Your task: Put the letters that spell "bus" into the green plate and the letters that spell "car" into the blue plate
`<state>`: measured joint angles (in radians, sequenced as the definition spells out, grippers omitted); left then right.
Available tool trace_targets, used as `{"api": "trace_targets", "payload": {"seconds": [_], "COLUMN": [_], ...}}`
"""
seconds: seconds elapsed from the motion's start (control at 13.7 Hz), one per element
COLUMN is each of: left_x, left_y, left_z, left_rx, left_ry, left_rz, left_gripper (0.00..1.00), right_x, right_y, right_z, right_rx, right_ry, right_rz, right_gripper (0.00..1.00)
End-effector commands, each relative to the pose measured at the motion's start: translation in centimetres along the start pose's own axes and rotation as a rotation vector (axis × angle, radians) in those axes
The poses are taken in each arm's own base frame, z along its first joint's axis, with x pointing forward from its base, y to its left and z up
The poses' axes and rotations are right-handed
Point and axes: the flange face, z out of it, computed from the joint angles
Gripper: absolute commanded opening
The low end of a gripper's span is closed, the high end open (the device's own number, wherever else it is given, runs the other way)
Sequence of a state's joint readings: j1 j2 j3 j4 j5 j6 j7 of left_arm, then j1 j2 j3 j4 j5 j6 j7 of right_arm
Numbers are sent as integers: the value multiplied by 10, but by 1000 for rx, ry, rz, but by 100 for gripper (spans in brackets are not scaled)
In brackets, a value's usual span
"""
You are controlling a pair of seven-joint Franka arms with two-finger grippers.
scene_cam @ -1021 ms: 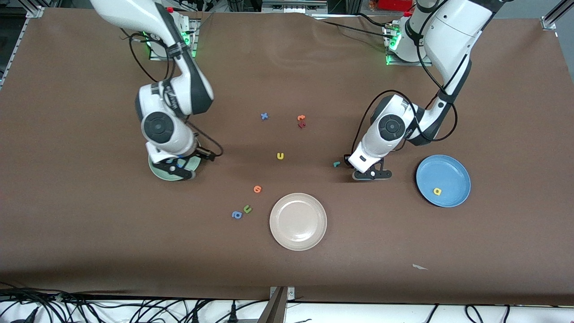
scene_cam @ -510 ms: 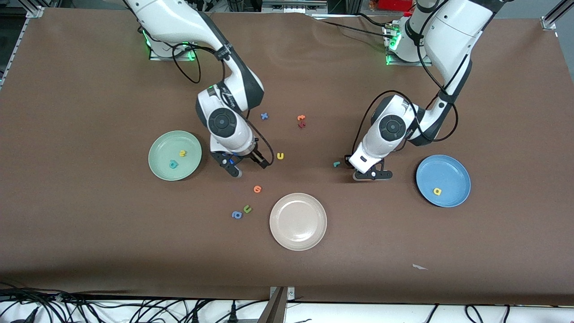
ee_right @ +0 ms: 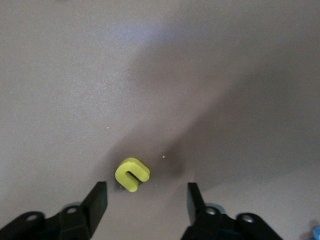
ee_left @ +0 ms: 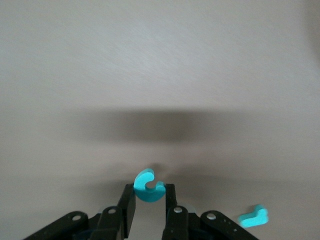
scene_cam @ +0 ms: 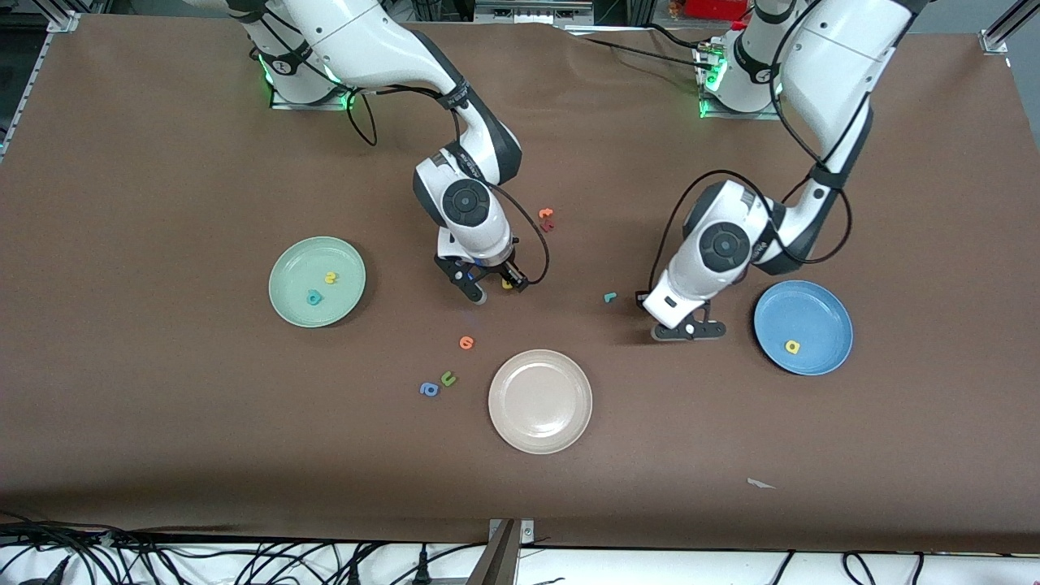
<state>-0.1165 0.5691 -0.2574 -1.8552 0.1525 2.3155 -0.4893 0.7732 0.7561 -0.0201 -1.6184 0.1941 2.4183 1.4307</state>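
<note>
Now, letters for "bus": the teal b (scene_cam: pixel 314 298) and yellow s (scene_cam: pixel 331 278) lie in the green plate (scene_cam: pixel 288 284); the yellow u (ee_right: pixel 132 174) lies on the table, between the plates.
Right gripper (scene_cam: pixel 491 288): low over the yellow u, fingers apart, one on each side, not touching it.
Letters for "car": the yellow a (scene_cam: pixel 792 347) lies in the blue plate (scene_cam: pixel 825 313); the teal r (scene_cam: pixel 609 297) lies on the table near the left gripper.
Left gripper (scene_cam: pixel 689 331): up over the table beside the blue plate, fingers pinched on the teal c (ee_left: pixel 149 185).
Other things: a white plate (scene_cam: pixel 539 401), nearer the camera; an orange letter (scene_cam: pixel 466 343), a green u (scene_cam: pixel 448 379) and a blue a (scene_cam: pixel 428 389) lie near it.
</note>
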Motion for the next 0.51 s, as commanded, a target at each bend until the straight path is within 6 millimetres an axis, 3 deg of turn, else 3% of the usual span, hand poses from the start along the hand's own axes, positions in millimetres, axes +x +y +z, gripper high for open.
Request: {"api": "trace_targets", "payload": {"seconds": [0.0,0.29,0.44], "left_x": [30,52,56], "left_y": [-50,-157,-197], "left_z": [-31,-38,-36], "left_rx": [46,33,75], "left_ry": [-36,-58,-57], "left_rz": [75,156,167], "left_gripper": [21,21,21], "right_x": [0,-1,-1], "right_y": [-6,-7,-9], "right_z": [8,18,17], "right_rx": [5,23,44], "right_ry": [16,56,59], "right_rz": [-9,-52,-55], "right_gripper": [61,58,55]}}
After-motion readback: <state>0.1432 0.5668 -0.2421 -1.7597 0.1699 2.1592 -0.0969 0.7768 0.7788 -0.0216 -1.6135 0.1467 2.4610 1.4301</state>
